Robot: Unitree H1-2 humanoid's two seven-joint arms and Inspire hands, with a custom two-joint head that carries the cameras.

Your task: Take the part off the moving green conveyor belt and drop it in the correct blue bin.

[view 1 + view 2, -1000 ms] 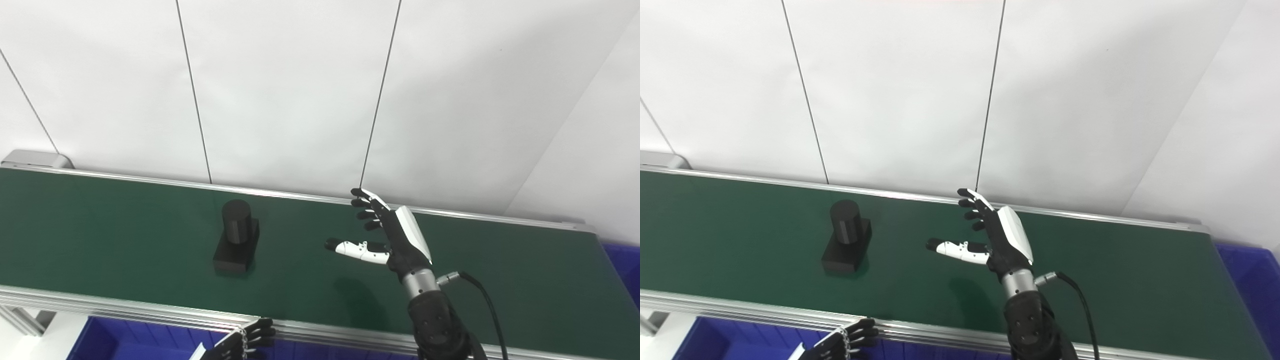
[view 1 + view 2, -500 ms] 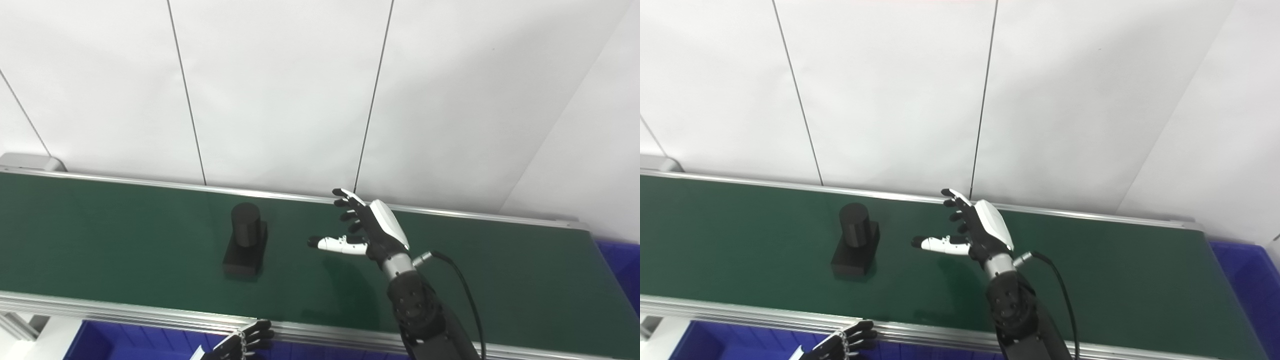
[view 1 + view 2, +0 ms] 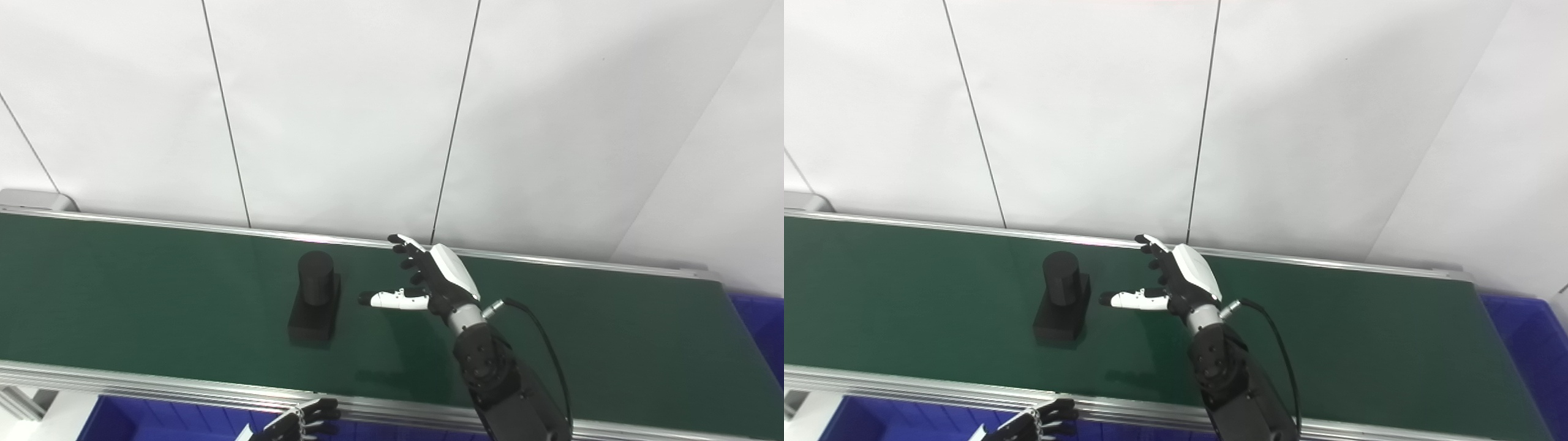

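A black part (image 3: pixel 315 298), a cylinder standing on a rectangular base, sits on the green conveyor belt (image 3: pixel 122 288) left of centre. My right hand (image 3: pixel 432 280) is open just to the right of the part, thumb pointing toward it, with a small gap between them. It also shows in the right eye view (image 3: pixel 1176 280). My left hand (image 3: pixel 298 422) shows only as dark fingers at the bottom edge, below the belt's near rail; whether it is open I cannot tell.
A blue bin (image 3: pixel 153 416) lies below the belt's near rail at bottom left. Another blue bin (image 3: pixel 759 331) shows at the belt's right end. A white panelled wall rises behind the belt.
The part has travelled right along the belt. My right hand has moved left toward it, so the gap between them has closed to a small one. The camera shifted slightly.
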